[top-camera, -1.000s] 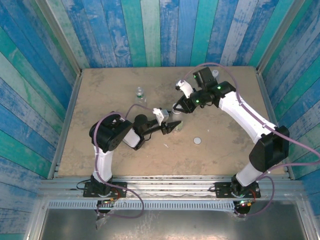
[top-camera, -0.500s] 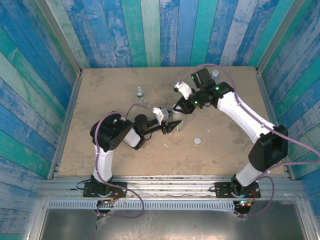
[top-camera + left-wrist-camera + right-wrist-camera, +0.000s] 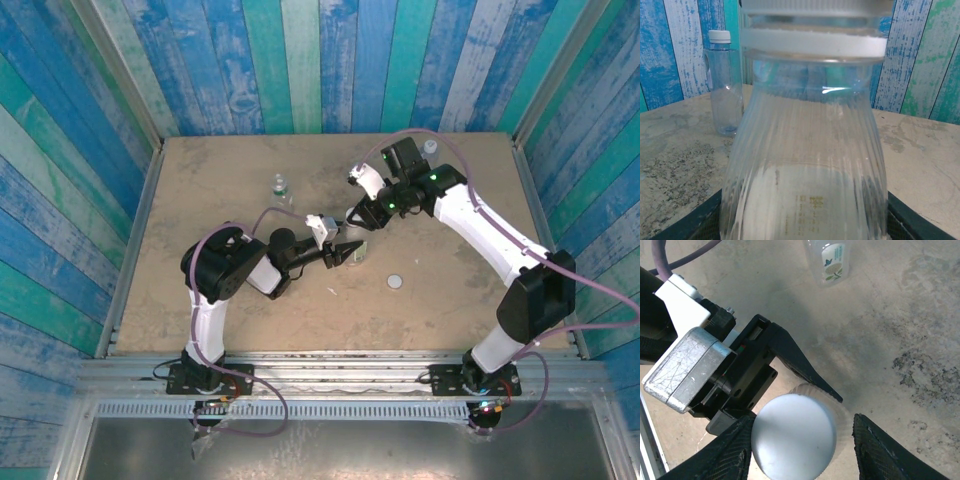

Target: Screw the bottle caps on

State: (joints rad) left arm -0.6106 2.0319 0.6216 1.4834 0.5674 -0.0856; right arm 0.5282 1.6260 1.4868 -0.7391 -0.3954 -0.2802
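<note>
My left gripper [image 3: 348, 252] is shut on a short clear ribbed bottle [image 3: 805, 150] standing at mid table, its dark fingers [image 3: 907, 225] flanking the body. A white cap [image 3: 792, 442] sits on that bottle's neck. My right gripper [image 3: 802, 419] hangs tilted over the cap, open, one finger close to the cap's left edge and a clear gap on the other side. A loose white cap [image 3: 395, 282] lies on the table to the right. A green-labelled bottle [image 3: 279, 186] stands at the back left, and a capped blue-tinted bottle [image 3: 725, 82] stands further off.
The tan tabletop [image 3: 200, 190] is walled in by blue and green painted planks [image 3: 300, 60]. The right arm reaches in from the front right, over the held bottle. Bare table lies at the front and on the left.
My right gripper's jaws have spread apart around the cap. Both arms and the held bottle stay where they were.
</note>
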